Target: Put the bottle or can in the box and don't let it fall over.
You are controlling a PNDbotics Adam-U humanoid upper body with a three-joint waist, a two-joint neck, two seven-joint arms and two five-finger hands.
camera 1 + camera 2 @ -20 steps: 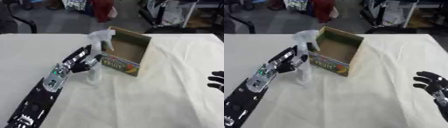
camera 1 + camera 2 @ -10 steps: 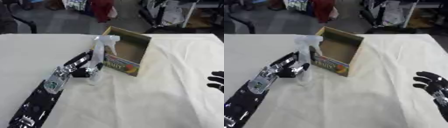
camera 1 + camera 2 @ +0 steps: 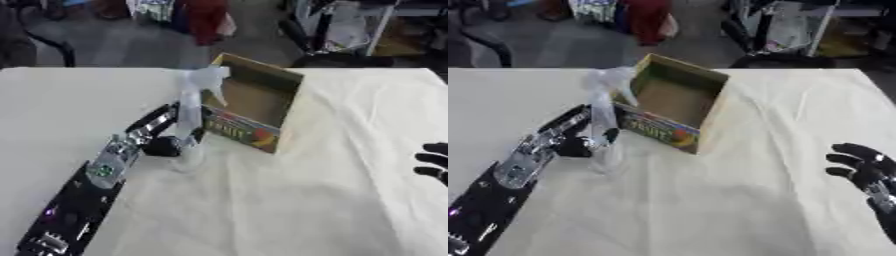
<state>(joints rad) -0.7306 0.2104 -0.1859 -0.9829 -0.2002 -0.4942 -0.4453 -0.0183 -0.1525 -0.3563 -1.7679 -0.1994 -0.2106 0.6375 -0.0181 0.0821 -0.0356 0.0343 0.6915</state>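
Observation:
A clear spray bottle (image 3: 191, 117) with a pale trigger head stands upright just left of the open cardboard box (image 3: 254, 107), its top well above the box's near rim. My left hand (image 3: 171, 142) is curled round the bottle's lower body. Whether the bottle's base touches the tablecloth is hidden by blur. The box stands open-topped on the white cloth, its printed front facing me. My right hand (image 3: 864, 172) rests open at the right edge, fingers spread, far from the box.
A white cloth covers the table (image 3: 289, 200). Beyond the far edge are a dark chair (image 3: 35, 47), shelving and hanging clothes. Bare cloth lies in front of and to the right of the box.
My left hand, open before, has moved down a little and closed round the bottle beside the box. The right hand has stayed put.

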